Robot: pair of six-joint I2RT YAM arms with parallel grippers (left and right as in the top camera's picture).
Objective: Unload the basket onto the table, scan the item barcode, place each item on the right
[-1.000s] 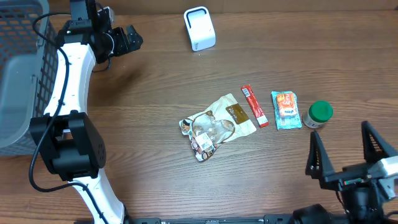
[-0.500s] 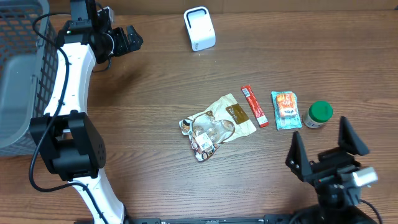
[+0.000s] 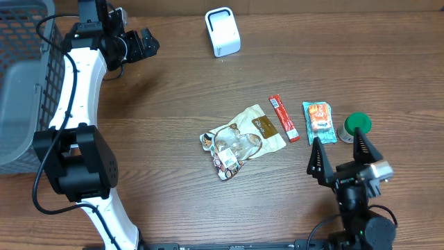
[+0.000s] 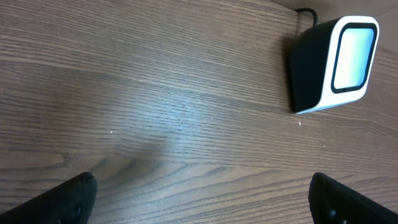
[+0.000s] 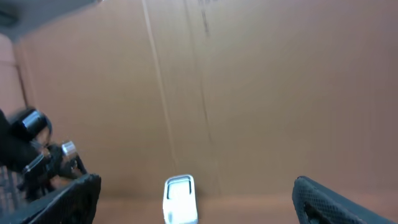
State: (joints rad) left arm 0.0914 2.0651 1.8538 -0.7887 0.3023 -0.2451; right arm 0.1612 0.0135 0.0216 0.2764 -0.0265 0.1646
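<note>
Items lie in a row on the wooden table [image 3: 173, 125], right of centre: foil snack bag [image 3: 243, 141], red stick sachet [image 3: 283, 118], teal packet [image 3: 319, 122], green-capped jar [image 3: 356, 127]. The right gripper [image 3: 338, 139] hovers high above the table, short of packet and jar, jaws spread wide, empty. The left gripper [image 3: 150, 43], likewise spread and empty, sits near the white scanner [image 3: 223, 31]. Judged handling: the packet is light, soft, slick film (pinch a sealed edge); the jar is rigid, so grasp across its body

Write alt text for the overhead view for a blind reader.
A crumpled snack bag, red stick packet, teal packet and green-capped bottle lie in a row on a wooden table, the open right end effector below them in the image. A white scanner sits at the top, the open left end effector and a grey basket at left.
</note>
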